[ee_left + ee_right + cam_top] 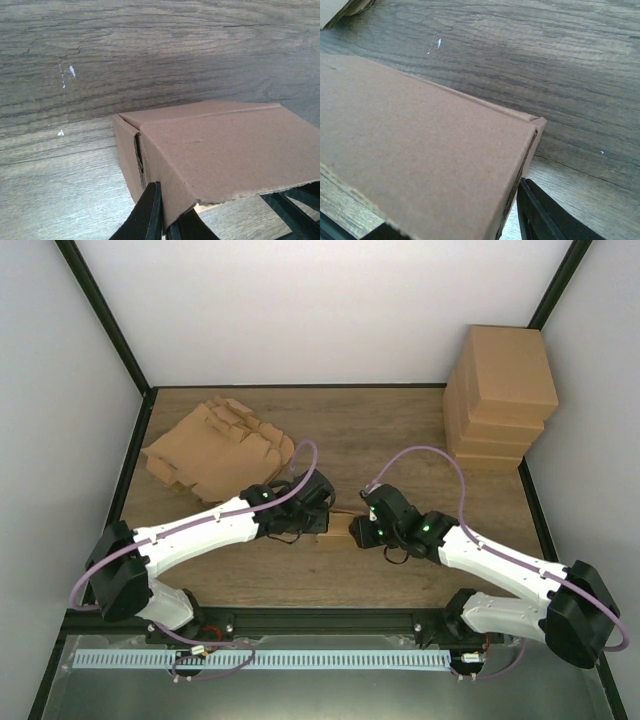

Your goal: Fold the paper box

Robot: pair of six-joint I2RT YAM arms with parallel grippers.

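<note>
- A pile of flat cardboard (215, 450) lies at the back left of the table (400, 440), its notched sheets fanned unevenly, close beside the left arm.
- The left arm (200, 530) reaches from the near left corner toward the middle of the table. It ends with the left gripper (322, 515) at the left end of the box (338, 530).
- In the left wrist view, one dark finger (147, 215) touches the outside of the box's side wall at a corner. The other finger shows only in part, right beside the first, on the other side of the wall. The fingers are almost closed with just the thin side wall between them. They are squeezing it.
- The box sits on the wood in the middle of the table toward the near edge, between the two grippers. Its top panel lies flat, and a narrow gap shows along one corner seam.
- The right gripper (365, 530) meets the right end of the box. In its wrist view, one finger (545, 215) is just beside the box's corner, and the other is mostly hidden beneath the near edge. It cannot be told whether this grip is tight or loose.
- The right arm (500, 560) comes in from the near right corner.
- A stack of closed boxes (500, 400) stands in the back right corner, well apart from the arms.
</note>
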